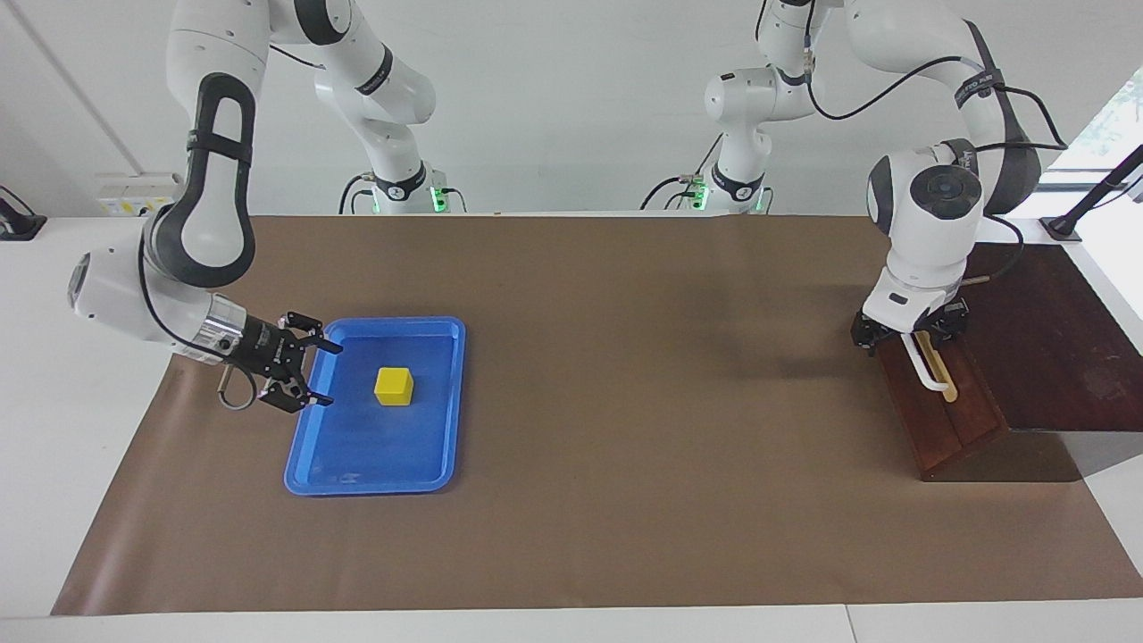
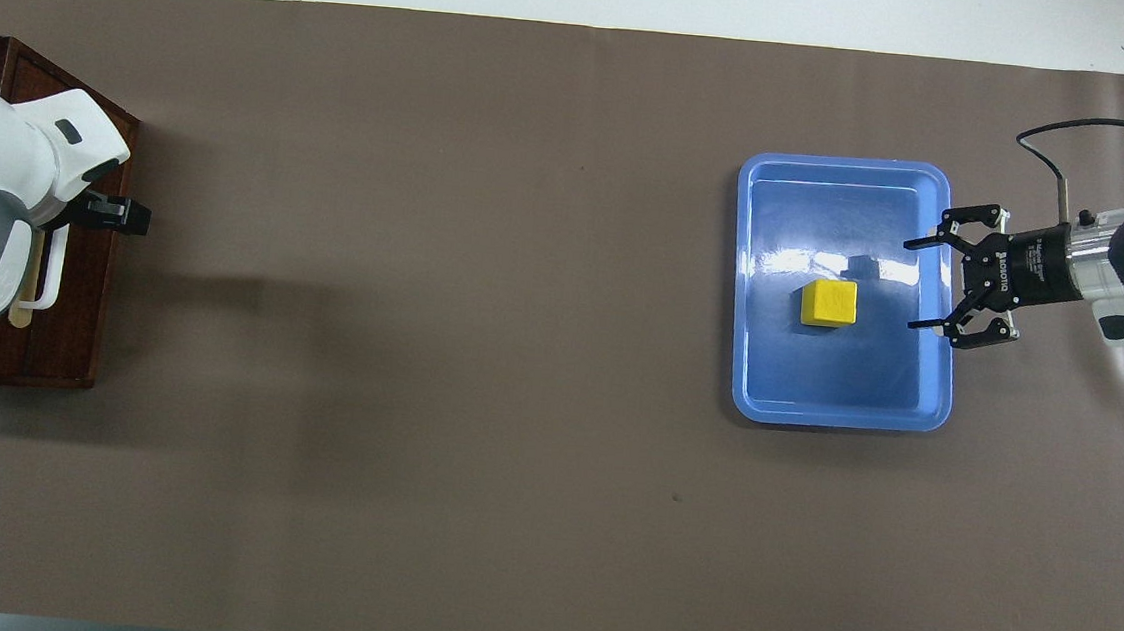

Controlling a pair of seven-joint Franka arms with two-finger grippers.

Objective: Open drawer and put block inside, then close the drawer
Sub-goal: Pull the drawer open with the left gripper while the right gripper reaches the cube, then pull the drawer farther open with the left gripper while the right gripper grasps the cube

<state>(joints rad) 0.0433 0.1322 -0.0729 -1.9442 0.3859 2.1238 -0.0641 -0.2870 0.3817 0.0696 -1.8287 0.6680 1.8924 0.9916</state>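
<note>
Reaching is the step in hand, on both ends of the desk (image 1: 571, 536): the left gripper (image 1: 906, 335) hangs at the upper end of the drawer's (image 1: 938, 420) white handle (image 1: 924, 368), and the right gripper (image 1: 326, 375) slants steeply down over the edge of the tray (image 1: 357, 473), pointing at the block (image 1: 393, 386). The right gripper's fingers stand apart, with the block just ahead of the tips and not yet between them. The left gripper's fingers are apart, but I cannot tell whether they touch the handle. The drawer looks closed, its front flush with the box (image 1: 1054, 339). Next, I judge, the left gripper must straddle the handle, close on it and pull straight out from the front. The handle's long axis runs along the drawer front, away from the robots; the front faces the middle of the desk. The block, a cube, has no long axis; its faces sit roughly square to the tray.
</note>
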